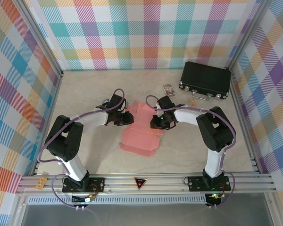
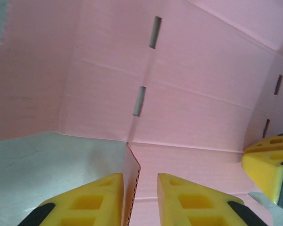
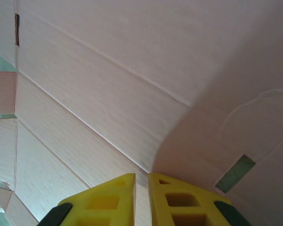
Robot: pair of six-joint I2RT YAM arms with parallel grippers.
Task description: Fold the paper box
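while left gripper straddles its flap, right gripper pinches the paper box

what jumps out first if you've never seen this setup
A salmon-pink die-cut cardboard sheet, the paper box, lies mostly flat at the centre of the beige table. At its far end the left gripper straddles a raised flap and the right gripper pinches a fold. A black rectangular hard case sits at the far right corner.
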